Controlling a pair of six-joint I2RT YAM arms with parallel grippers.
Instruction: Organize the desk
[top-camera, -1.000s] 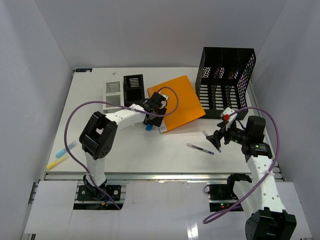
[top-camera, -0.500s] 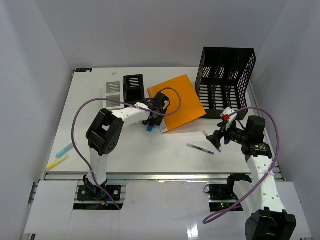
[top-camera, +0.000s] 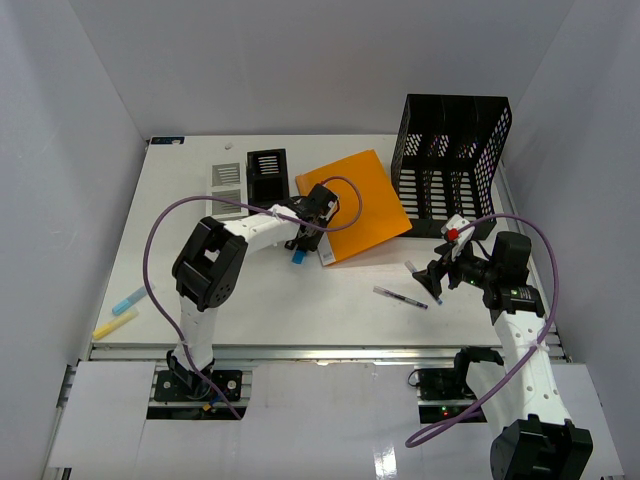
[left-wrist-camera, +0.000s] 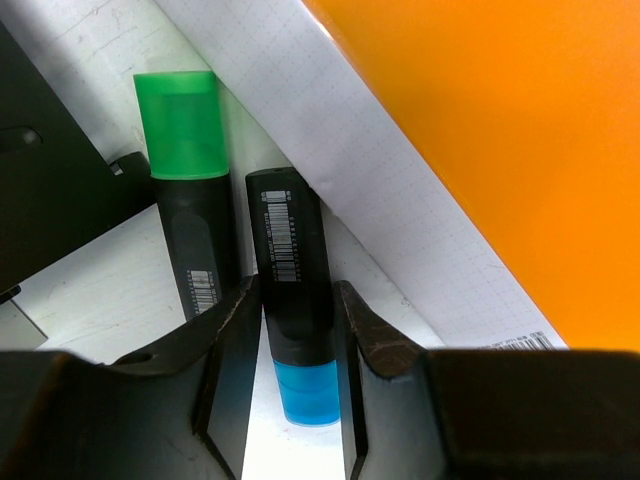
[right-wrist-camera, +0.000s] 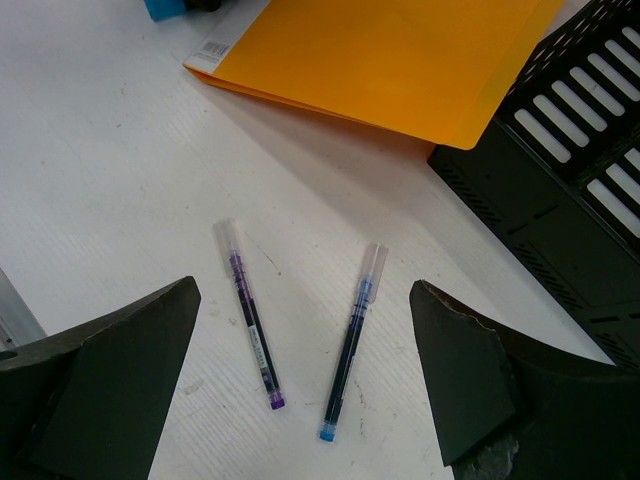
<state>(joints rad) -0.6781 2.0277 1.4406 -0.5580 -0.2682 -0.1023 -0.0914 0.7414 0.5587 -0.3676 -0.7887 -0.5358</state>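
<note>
On the white desk (top-camera: 300, 310) a blue-capped highlighter (left-wrist-camera: 292, 290) lies against the white edge strip of an orange folder (top-camera: 355, 205). My left gripper (left-wrist-camera: 298, 300) is low over it, its jaws pressed on both sides of the black barrel; it stands at the folder's left corner (top-camera: 303, 240). A green-capped highlighter (left-wrist-camera: 190, 190) lies just left of the blue one. My right gripper (right-wrist-camera: 305, 300) hangs open above a purple pen (right-wrist-camera: 250, 325) and a blue pen (right-wrist-camera: 352, 345), touching neither.
A tall black mesh file rack (top-camera: 450, 165) stands at the back right, close to my right gripper. A small black organizer (top-camera: 266, 175) and a grey slotted tray (top-camera: 227, 187) sit behind the left gripper. A light-blue marker (top-camera: 128, 300) and a yellow one (top-camera: 108, 327) lie at the left edge.
The left arm's elbow swung right and up, and its jaws narrowed onto the blue highlighter. The right arm and the pens have not moved.
</note>
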